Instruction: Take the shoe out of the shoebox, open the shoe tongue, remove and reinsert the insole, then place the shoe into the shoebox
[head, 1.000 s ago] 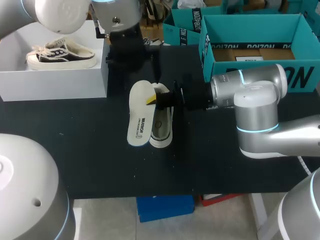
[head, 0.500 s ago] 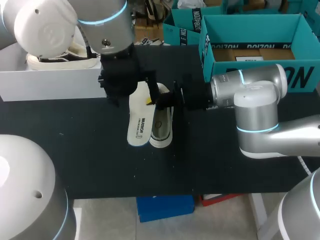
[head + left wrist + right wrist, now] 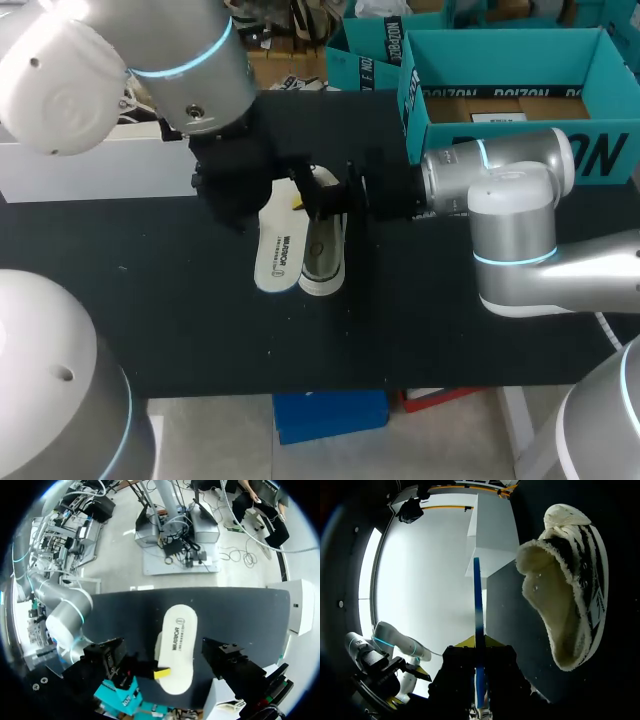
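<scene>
one insole (image 3: 277,258) is held up above the black table (image 3: 200,330), print side up, clear of the shoe (image 3: 322,258). the right pincer (image 3: 477,645) is clamped on the insole toward its toe end. in the right wrist view the insole runs edge-on as a thin blue and white strip straight out between the two yellow tips. the shoe lies just beside this pincer, with its fleecy opening turned toward it and its toe pointing away.

the left pincer (image 3: 164,647) hangs above the insole with its jaws spread wide. its black fingers (image 3: 107,660) stand one on each side of the insole, and neither touches it. one yellow tip of the right pincer shows below it toward the toe end.

the teal shoebox (image 3: 520,150) stands open behind the right arm's wrist, well apart from both pincers. a white box (image 3: 100,170) sits beyond the left arm, away from the right pincer.
</scene>
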Action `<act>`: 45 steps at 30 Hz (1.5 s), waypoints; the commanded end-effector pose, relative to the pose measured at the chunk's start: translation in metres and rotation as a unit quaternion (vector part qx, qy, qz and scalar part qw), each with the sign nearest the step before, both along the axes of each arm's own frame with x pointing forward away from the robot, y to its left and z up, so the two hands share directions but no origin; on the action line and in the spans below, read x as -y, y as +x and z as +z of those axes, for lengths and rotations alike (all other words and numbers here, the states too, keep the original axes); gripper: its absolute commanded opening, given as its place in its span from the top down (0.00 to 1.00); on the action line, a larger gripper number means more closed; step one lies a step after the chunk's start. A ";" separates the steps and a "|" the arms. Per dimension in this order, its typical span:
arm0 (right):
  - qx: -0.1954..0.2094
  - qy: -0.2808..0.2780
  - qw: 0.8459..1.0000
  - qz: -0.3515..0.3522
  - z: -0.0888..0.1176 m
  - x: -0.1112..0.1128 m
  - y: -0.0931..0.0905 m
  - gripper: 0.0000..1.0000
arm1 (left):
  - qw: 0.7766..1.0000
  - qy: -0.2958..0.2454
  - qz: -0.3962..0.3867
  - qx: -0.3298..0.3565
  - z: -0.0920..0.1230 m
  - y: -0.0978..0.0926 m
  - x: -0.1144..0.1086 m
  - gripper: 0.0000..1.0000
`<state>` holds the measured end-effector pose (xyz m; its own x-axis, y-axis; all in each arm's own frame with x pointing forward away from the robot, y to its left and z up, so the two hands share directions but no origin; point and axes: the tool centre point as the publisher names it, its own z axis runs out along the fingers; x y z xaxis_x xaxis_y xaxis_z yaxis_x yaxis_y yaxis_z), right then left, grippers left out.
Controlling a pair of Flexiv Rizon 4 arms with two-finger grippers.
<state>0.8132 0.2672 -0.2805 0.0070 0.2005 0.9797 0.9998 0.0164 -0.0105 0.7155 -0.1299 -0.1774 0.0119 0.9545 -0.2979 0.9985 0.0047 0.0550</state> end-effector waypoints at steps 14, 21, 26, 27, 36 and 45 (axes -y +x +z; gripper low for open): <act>0.000 0.000 1.000 -0.002 -0.001 -0.001 0.000 1.00 | 0.956 -0.289 0.020 0.047 0.008 -0.011 -0.052 0.00; 0.000 0.000 1.000 -0.002 -0.001 -0.001 0.000 1.00 | 0.925 -0.375 0.036 0.049 -0.007 -0.006 -0.070 0.00; 0.000 0.000 1.000 -0.002 -0.001 -0.001 0.000 1.00 | 0.904 -0.421 0.052 0.056 -0.017 0.000 -0.085 0.00; 0.000 0.000 1.000 -0.002 -0.001 -0.001 0.000 1.00 | 0.902 -0.424 0.054 0.056 -0.020 0.002 -0.088 0.00; 0.000 0.000 1.000 -0.002 -0.001 -0.001 0.000 1.00 | 0.923 -0.370 0.100 0.040 -0.030 0.015 -0.096 0.00; 0.000 0.000 1.000 -0.002 -0.001 -0.001 0.000 1.00 | 0.923 -0.370 0.100 0.040 -0.030 0.015 -0.096 0.00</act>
